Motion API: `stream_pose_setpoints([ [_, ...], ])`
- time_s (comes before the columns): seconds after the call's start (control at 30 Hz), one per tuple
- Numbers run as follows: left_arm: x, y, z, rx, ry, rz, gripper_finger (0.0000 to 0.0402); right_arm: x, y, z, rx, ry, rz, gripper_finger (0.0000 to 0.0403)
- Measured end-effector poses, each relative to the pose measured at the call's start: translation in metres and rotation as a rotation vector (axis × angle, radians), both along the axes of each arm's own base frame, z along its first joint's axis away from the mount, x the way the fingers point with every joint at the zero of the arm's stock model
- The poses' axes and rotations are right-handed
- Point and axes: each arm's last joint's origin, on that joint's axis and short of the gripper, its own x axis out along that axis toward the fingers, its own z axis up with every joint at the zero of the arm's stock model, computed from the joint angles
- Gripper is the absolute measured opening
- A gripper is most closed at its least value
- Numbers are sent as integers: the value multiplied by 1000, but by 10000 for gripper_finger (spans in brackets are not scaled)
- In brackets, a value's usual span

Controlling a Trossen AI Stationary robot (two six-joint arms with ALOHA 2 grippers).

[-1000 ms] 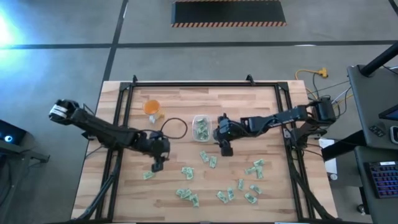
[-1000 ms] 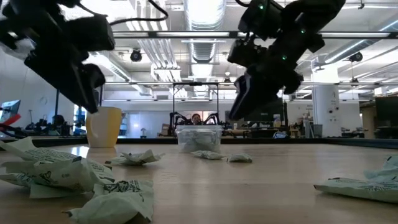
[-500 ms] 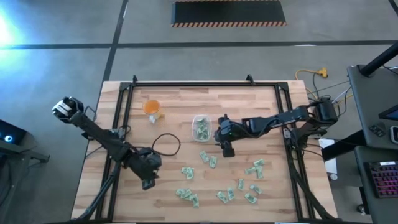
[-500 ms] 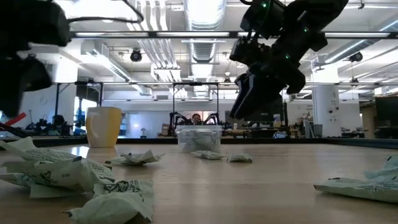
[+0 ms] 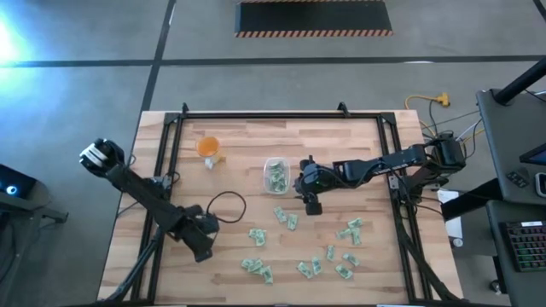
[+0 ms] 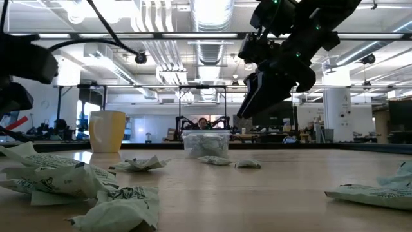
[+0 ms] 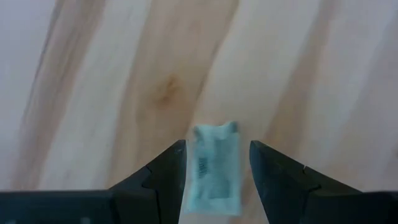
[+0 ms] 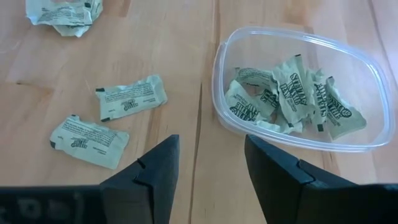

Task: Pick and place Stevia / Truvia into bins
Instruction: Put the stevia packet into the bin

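Observation:
Several pale green Stevia sachets (image 5: 300, 256) lie scattered over the near half of the wooden table. The clear bin (image 5: 275, 175) stands mid-table with a few sachets (image 8: 292, 93) inside. My left gripper (image 7: 217, 146) points down, open, near the table's left front (image 5: 201, 247). One sachet (image 7: 214, 171) lies flat on the wood between its fingers. My right gripper (image 8: 208, 162) hovers open just right of the bin (image 5: 310, 203), above two loose sachets (image 8: 130, 98).
An orange cup (image 5: 209, 147) stands at the far left of the table, left of the bin. A black cable loop (image 5: 225, 205) trails from my left arm. A black frame (image 5: 281, 115) runs along the table's far and side edges.
My left gripper has swung toward the table's near-left corner and sunk lower, its wrist rolling on the way. It now stands over the leftmost sachet.

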Motion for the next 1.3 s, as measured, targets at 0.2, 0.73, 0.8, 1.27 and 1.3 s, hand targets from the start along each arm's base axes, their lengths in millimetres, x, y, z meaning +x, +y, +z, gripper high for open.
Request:
stream_pose_setpoints([
  [0.2,-2,2,-10,64,76,0,158,0,0,0,0,0,0,173],
  [0.73,12,7,7,224,-79,-153,3,0,0,0,-2,2,-2,173],
  [0.8,19,11,13,315,-136,-176,2,0,0,0,-1,6,-4,173],
  [1.27,100,63,53,991,-548,-271,0,-15,0,-5,88,156,-128,173],
  [1.3,106,70,52,997,-553,-278,0,-15,0,-5,95,157,-130,173],
])
